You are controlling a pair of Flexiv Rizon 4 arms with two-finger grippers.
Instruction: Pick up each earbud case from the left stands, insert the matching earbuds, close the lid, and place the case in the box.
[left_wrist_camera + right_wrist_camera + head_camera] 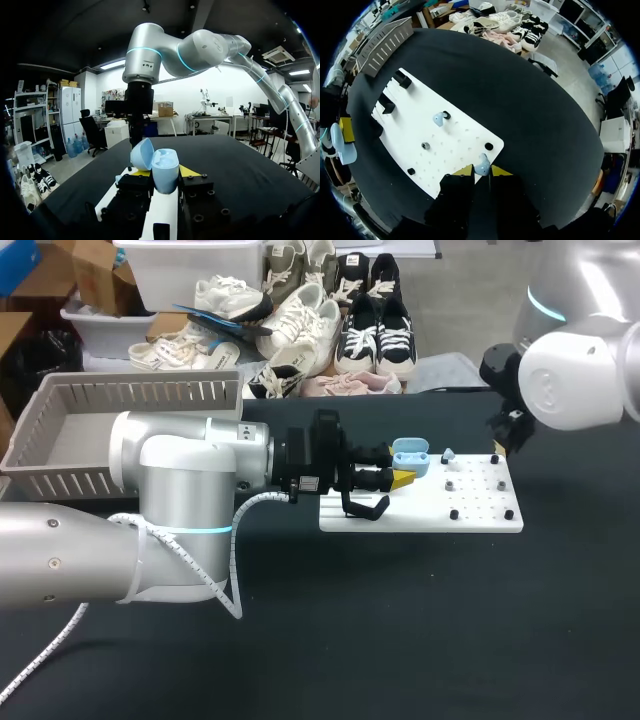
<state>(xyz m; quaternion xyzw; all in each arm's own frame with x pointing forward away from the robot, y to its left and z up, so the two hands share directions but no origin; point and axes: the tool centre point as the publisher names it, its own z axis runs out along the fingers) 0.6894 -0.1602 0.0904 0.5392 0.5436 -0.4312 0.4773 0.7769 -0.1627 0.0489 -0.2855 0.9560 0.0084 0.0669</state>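
A light blue earbud case [410,456] with its lid open is held over the left part of the white board [420,512]. My left gripper [400,478] is shut on it. In the left wrist view the open case [160,165] stands between the yellow tips of that gripper [163,173]. My right gripper [497,446] is at the board's far right corner. It [482,171] is shut on a light blue earbud [481,164]. A second earbud [438,118] sits on the board [455,145] beside a black peg, also seen as the small earbud [447,454].
A grey slotted basket [70,405] stands at the back left. Black hook stands [365,505] rise from the board's left end. Small black pegs [453,513] dot its right half. Black table cloth lies all around the board.
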